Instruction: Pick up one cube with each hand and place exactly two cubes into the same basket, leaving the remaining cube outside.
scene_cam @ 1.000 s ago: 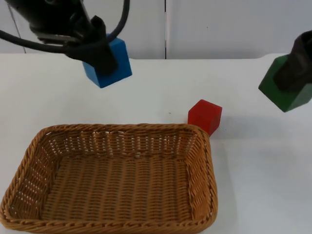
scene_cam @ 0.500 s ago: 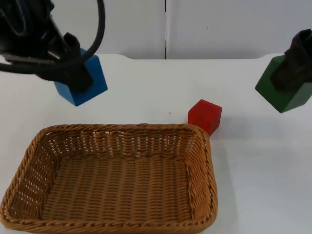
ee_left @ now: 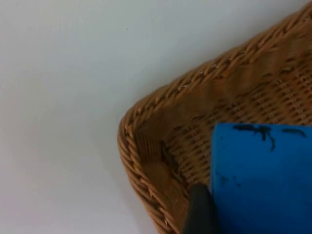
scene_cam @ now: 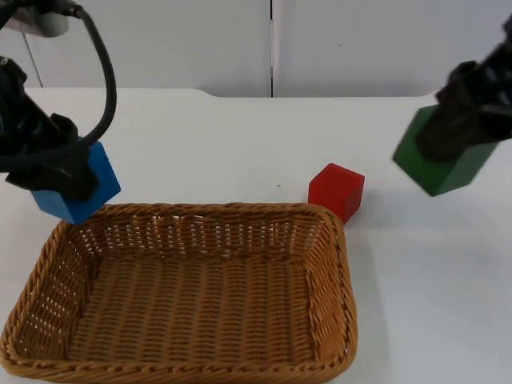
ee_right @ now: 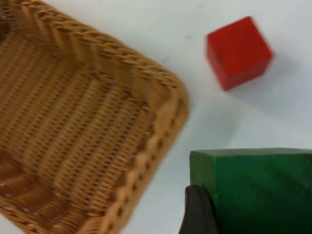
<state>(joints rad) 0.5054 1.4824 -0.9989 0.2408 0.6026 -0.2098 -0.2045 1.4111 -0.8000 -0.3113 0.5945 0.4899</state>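
My left gripper (scene_cam: 60, 172) is shut on a blue cube (scene_cam: 80, 196) and holds it in the air over the far left corner of the wicker basket (scene_cam: 48, 280). From the left wrist, the blue cube (ee_left: 263, 180) hangs above that basket corner (ee_left: 141, 146). My right gripper (scene_cam: 456, 128) is shut on a green cube (scene_cam: 436, 164), held above the table to the right of the red cube (scene_cam: 336, 190). The red cube rests on the table just beyond the basket's far right corner. In the right wrist view I see the green cube (ee_right: 253, 190), the red cube (ee_right: 238, 51) and the basket (ee_right: 146, 92).
The white table (scene_cam: 240, 136) ends at a grey partition wall (scene_cam: 360, 44) behind. Bare table lies right of the basket and behind it.
The left gripper has carried the blue cube left and toward the front, down to the basket's far left corner. The right gripper has moved the green cube slightly left and lower.
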